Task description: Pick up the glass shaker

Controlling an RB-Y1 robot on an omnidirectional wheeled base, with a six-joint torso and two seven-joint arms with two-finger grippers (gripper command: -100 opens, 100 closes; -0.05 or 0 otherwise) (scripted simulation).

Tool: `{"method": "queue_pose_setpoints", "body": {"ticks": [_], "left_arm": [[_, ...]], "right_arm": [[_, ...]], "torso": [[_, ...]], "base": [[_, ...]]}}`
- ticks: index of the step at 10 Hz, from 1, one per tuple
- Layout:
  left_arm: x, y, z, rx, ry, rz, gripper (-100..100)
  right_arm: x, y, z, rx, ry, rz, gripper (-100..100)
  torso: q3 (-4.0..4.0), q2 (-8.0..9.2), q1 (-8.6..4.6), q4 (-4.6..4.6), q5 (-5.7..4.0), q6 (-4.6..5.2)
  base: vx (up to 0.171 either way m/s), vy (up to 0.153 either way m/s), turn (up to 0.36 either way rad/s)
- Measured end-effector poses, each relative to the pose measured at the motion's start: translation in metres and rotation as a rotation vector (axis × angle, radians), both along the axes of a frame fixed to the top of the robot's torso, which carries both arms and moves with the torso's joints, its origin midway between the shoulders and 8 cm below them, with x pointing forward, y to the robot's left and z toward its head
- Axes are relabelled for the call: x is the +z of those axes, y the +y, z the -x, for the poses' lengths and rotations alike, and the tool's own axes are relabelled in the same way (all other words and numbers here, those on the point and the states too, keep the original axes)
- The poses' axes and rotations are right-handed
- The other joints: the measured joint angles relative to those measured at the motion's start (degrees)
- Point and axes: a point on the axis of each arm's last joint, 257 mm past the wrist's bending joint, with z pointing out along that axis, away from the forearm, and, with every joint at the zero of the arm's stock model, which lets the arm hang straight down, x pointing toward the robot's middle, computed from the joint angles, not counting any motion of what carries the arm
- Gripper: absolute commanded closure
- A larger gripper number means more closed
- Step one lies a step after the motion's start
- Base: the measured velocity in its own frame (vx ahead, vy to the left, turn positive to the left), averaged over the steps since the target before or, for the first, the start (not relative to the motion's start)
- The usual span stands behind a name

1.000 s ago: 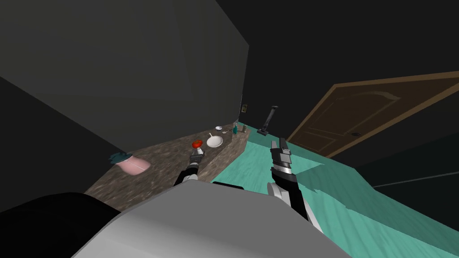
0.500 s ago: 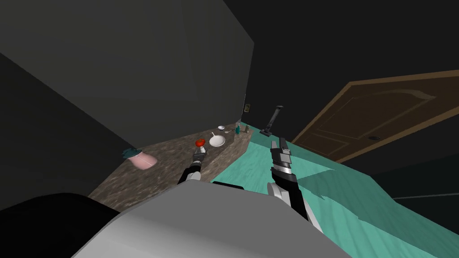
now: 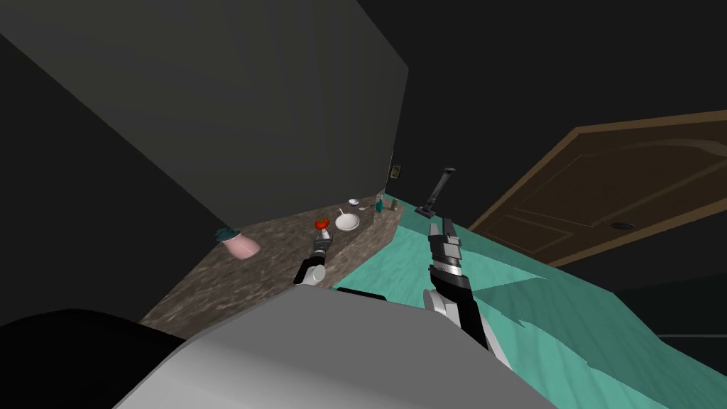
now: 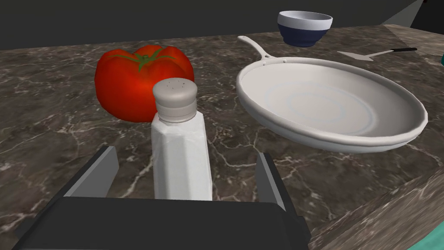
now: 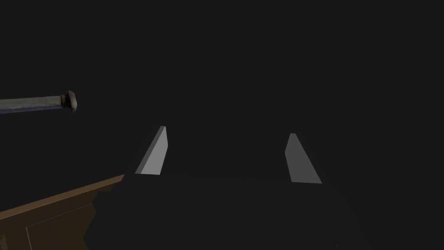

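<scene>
Left gripper (image 4: 185, 152) wide around white shaker (image 4: 180, 143)

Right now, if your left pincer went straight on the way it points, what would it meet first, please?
The white shaker: it stands upright between the open fingers of the left pincer, touching neither. The red tomato sits behind it, but how far is unclear.
</scene>
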Motion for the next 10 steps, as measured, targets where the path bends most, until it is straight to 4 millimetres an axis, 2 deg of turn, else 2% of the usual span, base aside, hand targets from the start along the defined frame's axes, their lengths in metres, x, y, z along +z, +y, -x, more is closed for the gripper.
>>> {"method": "queue_pose_setpoints", "body": {"ticks": [2, 4, 5, 8, 10], "left_arm": [[-0.006, -0.009, -0.011, -0.021, 0.003, 0.004, -100], [-0.008, -0.019, -0.028, -0.042, -0.003, 0.013, -100], [-0.014, -0.023, -0.030, -0.047, 0.008, 0.016, -100], [-0.011, -0.041, -0.056, -0.083, -0.005, 0.022, -100], [-0.016, -0.052, -0.068, -0.107, 0.001, 0.020, -100]], "right_arm": [[0.000, 0.000, 0.000, 0.000, 0.000, 0.000, 0], [0.000, 0.000, 0.000, 0.000, 0.000, 0.000, 0], [0.000, 0.000, 0.000, 0.000, 0.000, 0.000, 0], [0.000, 0.000, 0.000, 0.000, 0.000, 0.000, 0], [0.000, 0.000, 0.000, 0.000, 0.000, 0.000, 0]], "torso": [[-0.01, 0.00, 0.03, -0.01, 0.01, -0.07], [-0.01, -0.01, 0.01, 0.00, 0.00, 0.00], [-0.04, -0.06, 0.01, -0.02, 0.00, -0.02], [0.00, -0.01, -0.01, 0.00, 0.00, 0.00], [0.00, 0.01, 0.04, -0.01, 0.00, -0.06]], "base": [[-0.044, -0.002, 0.235], [-0.015, -0.002, -0.027], [-0.037, 0.007, 0.310], [-0.027, -0.004, 0.037], [-0.046, 0.002, 0.232]]}}
